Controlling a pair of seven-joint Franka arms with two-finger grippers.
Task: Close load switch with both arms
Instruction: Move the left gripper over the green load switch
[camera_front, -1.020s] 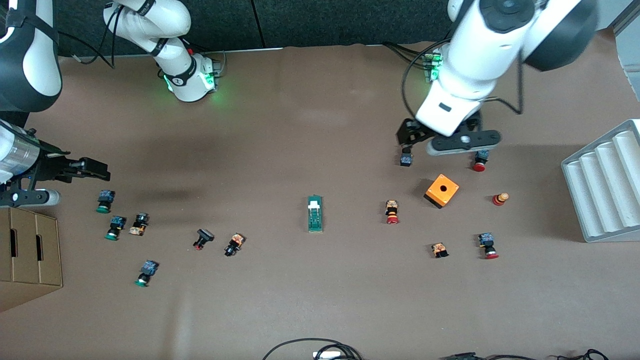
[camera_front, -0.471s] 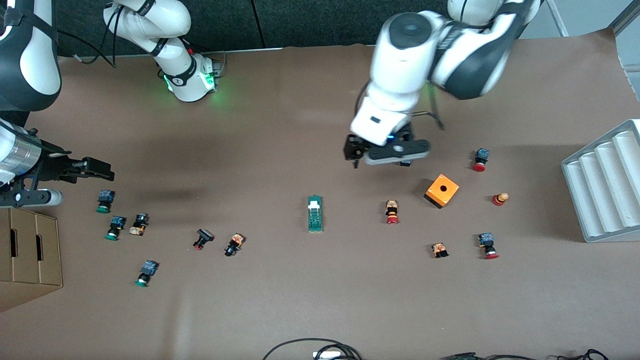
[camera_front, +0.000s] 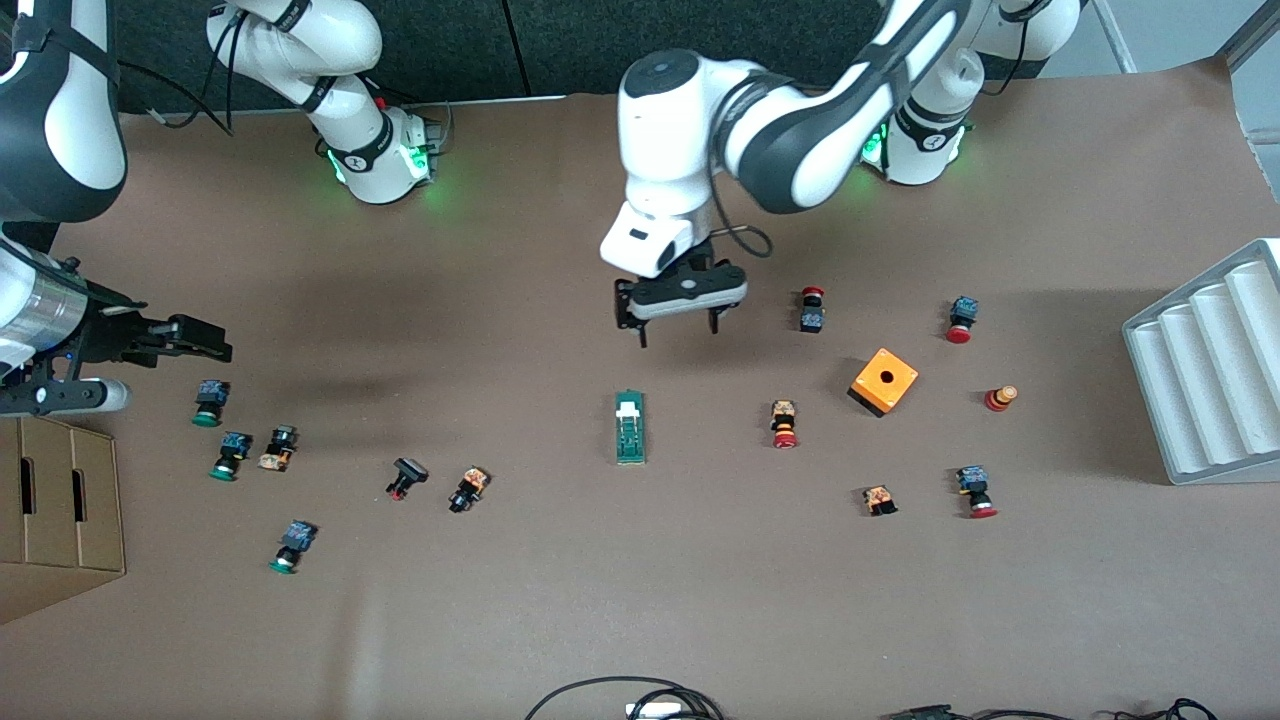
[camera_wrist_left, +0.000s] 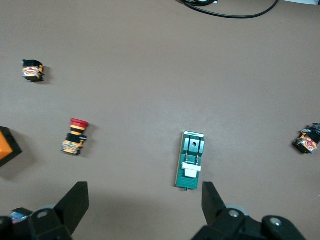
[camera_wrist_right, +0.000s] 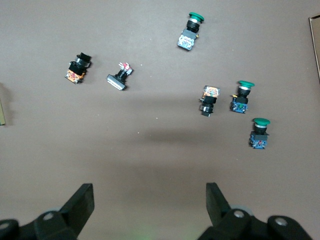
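The load switch (camera_front: 629, 427) lies flat near the middle of the table (camera_front: 620, 600), its long axis running toward the front camera, with the white sliding piece (camera_front: 628, 407) at the end nearest the robots' bases. The left gripper (camera_front: 678, 325) hangs in the air over bare table just short of that white end, its 2 fingers spread wide and holding nothing; in the left wrist view the load switch (camera_wrist_left: 190, 159) shows between the fingertips (camera_wrist_left: 75, 202).

To close it well, I judge that 1 gripper should pin the green body by its long sides while the other pushes the slider along the body, both coming down square to that axis so the block does not skid.

The right gripper (camera_front: 185, 340) waits over the right arm's end of the table, fingers also apart and empty, above the green-capped push buttons (camera_front: 208, 400).

There is open room all round the switch: the nearest neighbours, a red push button (camera_front: 784, 424) and a black-and-orange button (camera_front: 467, 490), sit well apart from it. The orange cube (camera_front: 884, 381) lies farther toward the left arm's end.
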